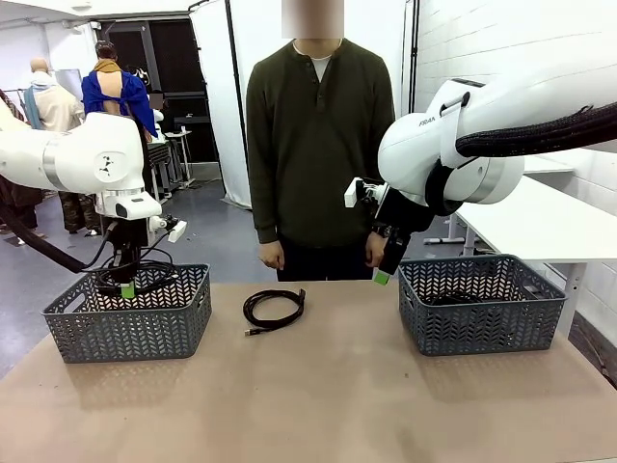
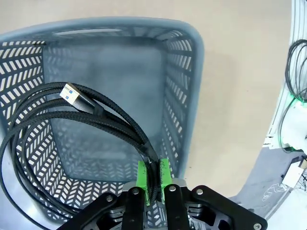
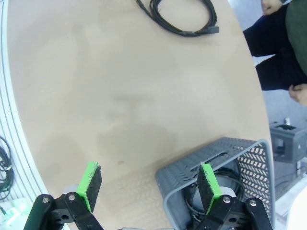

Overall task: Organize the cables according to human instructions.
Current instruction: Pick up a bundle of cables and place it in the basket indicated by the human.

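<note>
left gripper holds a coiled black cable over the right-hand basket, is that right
No. The left gripper holds the coiled black cable over the left basket, not the right one; the front view shows it, jaws shut on the cord.

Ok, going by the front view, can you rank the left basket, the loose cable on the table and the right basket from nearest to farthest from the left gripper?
1. The left basket: directly under the left gripper, on the robot's left.
2. The loose cable: in the middle, between the baskets.
3. The right basket: far over on the robot's right.
</note>
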You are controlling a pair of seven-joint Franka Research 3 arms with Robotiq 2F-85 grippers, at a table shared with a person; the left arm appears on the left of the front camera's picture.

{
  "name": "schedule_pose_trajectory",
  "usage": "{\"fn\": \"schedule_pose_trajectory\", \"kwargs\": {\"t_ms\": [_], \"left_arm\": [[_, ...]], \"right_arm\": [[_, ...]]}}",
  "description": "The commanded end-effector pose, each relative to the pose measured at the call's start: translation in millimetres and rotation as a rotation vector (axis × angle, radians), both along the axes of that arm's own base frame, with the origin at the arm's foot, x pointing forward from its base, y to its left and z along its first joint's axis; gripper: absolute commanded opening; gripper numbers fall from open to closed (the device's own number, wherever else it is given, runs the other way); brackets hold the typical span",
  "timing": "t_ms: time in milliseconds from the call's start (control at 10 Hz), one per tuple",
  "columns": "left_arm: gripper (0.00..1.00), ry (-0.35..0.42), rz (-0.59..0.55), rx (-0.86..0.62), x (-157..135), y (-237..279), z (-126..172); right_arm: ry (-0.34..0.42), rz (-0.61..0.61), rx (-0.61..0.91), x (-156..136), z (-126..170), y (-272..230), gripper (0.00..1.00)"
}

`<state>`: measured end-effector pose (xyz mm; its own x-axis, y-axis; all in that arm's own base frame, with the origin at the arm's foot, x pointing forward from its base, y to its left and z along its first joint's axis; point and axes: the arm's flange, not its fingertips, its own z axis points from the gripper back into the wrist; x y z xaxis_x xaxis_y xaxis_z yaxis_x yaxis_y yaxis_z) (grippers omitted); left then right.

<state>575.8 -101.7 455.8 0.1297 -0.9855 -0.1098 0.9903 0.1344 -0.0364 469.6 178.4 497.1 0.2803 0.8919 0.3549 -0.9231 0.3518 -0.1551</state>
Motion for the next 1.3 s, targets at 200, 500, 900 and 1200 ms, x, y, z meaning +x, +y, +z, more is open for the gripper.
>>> {"fn": "schedule_pose_trajectory", "kwargs": {"t_ms": [200, 500, 900, 1200], "left_arm": [[0.0, -0.034, -0.042, -0.002, 16, 7, -6], [0.0, -0.045, -0.041, 0.001, 21, 7, -9], [0.56, -0.042, -0.029, -0.01, 25, 9, -11], [1.0, -0.07, -0.005, -0.022, 28, 10, -8]], "right_arm": [[0.001, -0.002, 0.0, -1, -1, -1, 1.0], [0.001, -0.002, 0.0, -1, -1, -1, 1.0], [0.001, -0.002, 0.0, -1, -1, -1, 1.0], [0.001, -0.002, 0.0, -1, -1, -1, 1.0]]}}
